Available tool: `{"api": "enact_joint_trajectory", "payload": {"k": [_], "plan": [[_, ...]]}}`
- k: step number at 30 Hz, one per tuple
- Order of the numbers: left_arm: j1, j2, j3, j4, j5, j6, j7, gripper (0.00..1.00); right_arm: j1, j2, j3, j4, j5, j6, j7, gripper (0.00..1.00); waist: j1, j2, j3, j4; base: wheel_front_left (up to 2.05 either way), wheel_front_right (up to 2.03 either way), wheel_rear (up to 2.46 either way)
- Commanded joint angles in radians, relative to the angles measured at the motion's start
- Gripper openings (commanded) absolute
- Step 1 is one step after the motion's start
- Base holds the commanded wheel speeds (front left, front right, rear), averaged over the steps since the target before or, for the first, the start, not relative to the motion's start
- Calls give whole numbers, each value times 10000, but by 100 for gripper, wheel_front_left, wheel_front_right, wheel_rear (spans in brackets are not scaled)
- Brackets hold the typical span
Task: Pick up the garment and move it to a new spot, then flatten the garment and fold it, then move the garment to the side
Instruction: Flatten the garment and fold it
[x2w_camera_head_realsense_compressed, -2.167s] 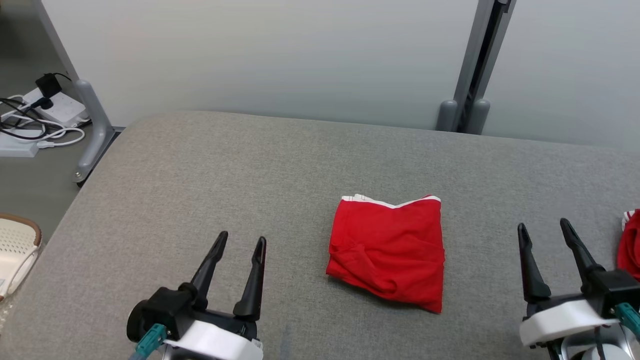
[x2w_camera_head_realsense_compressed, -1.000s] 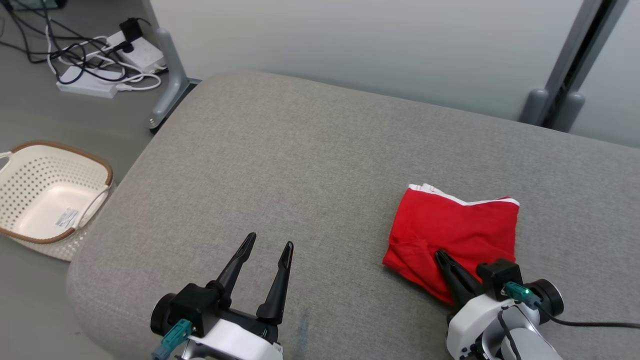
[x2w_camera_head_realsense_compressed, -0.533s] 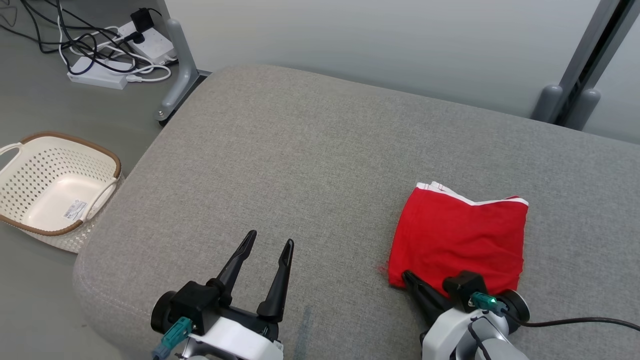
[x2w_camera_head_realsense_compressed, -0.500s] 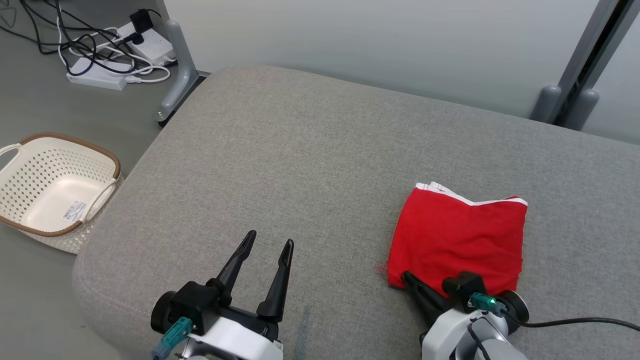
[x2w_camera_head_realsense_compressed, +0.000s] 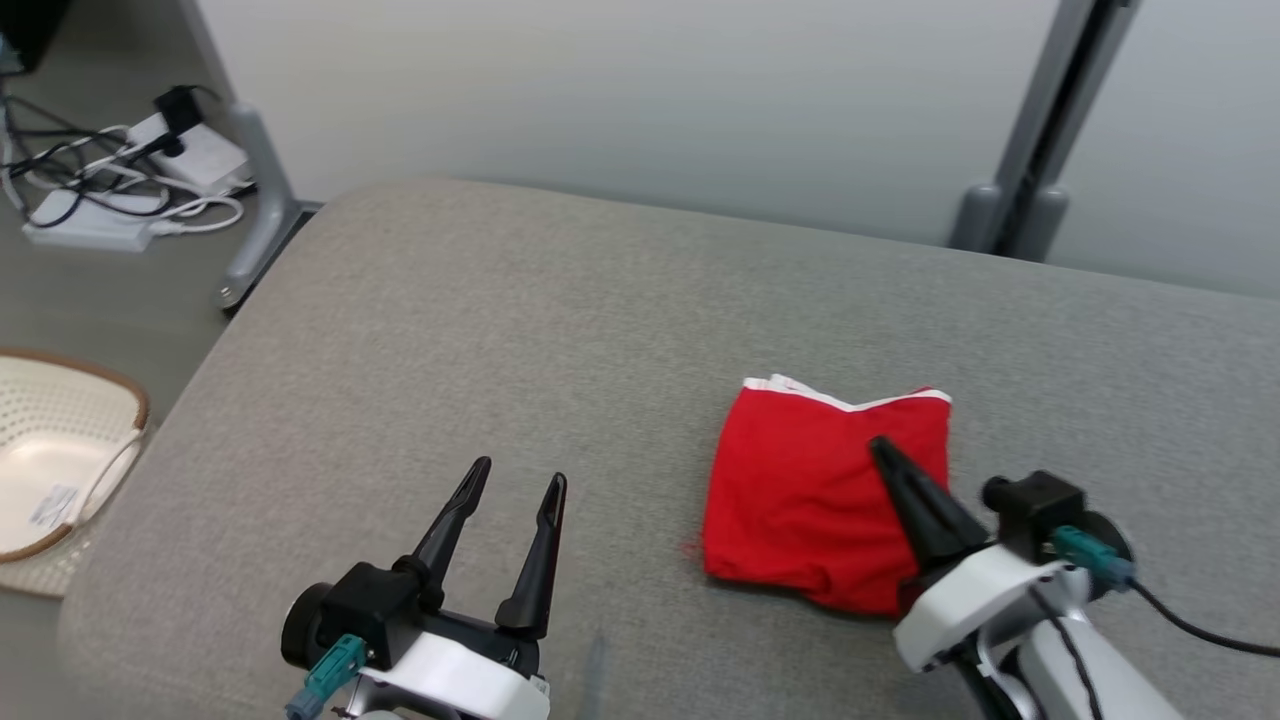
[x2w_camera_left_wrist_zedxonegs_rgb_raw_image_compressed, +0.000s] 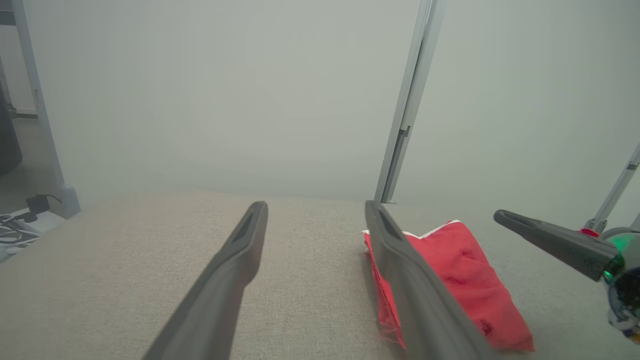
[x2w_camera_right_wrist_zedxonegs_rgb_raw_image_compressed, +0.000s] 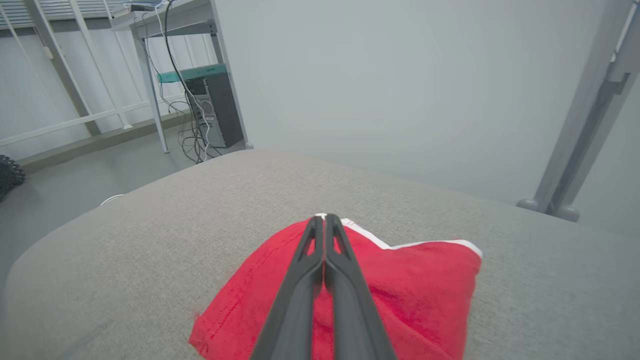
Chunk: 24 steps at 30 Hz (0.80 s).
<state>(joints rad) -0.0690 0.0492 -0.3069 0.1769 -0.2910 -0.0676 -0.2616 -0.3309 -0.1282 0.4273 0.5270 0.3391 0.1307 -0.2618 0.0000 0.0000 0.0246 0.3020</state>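
Well, head view first. The red folded cloth garment w/ white trim (x2w_camera_head_realsense_compressed: 800, 480) lies on the grey fabric-covered padded bench (x2w_camera_head_realsense_compressed: 550, 320), right of centre, white-edged side facing away from the robot. It's already a compact square, so folding looks done, and what's left is prob. the shift to the side. The right hand (x2w_camera_head_realsense_compressed: 880, 445) has its two dark fingers pressed together and angled over the garment's right half. Nothing is pinched betw. them. Closed like that they make one narrow blade, which I'd guess suits patting or nudging cloth, not lifting it. The left hand (x2w_camera_head_realsense_compressed: 520, 472) sits low at the near edge w/ fingers spread apart, holding nothing and well clear of the garment, likely parked out of the way. A cream perforated plastic basket (x2w_camera_head_realsense_compressed: 50, 460) stands on the floor off the bench's left end.

Left wrist view: the left hand (x2w_camera_left_wrist_zedxonegs_rgb_raw_image_compressed: 315, 206) has its fingers wide apart over the bare bench (x2w_camera_left_wrist_zedxonegs_rgb_raw_image_compressed: 125, 260). The garment (x2w_camera_left_wrist_zedxonegs_rgb_raw_image_compressed: 460, 270) lies beyond the right-side finger. The right hand (x2w_camera_left_wrist_zedxonegs_rgb_raw_image_compressed: 502, 216) shows above the cloth, w/ a gap below its tip, so it isn't pressing down.

Right wrist view: the right hand (x2w_camera_right_wrist_zedxonegs_rgb_raw_image_compressed: 320, 217) has its fingers flush together and points across the garment (x2w_camera_right_wrist_zedxonegs_rgb_raw_image_compressed: 425, 280) toward its white-trimmed edge. No fabric is caught. To carry the piece sideways it'd prob. need to open first and take an edge.
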Motion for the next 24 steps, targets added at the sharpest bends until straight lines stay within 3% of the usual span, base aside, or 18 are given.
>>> {"api": "enact_joint_trajectory", "payload": {"k": [1, 12, 24], "plan": [[39, 39, 88, -37, 62, 39, -40, 100, 220, -149, -390, -294, -223, -1, -40, 0, 0, 0, -180, -426, 0, 0, 0], [106, 40, 793, 80, 207, 99, -40, 100, 1137, -128, -3082, -2112, -1771, -1, -21, 0, 0, 0, -305, -1710, 0, 0, 0], [392, 42, 1185, 441, 1, 59, -40, 100, 2308, 561, -4643, -2799, -2301, -1, -21, 0, 0, 0, -268, -2054, 0, 0, 0]]}}
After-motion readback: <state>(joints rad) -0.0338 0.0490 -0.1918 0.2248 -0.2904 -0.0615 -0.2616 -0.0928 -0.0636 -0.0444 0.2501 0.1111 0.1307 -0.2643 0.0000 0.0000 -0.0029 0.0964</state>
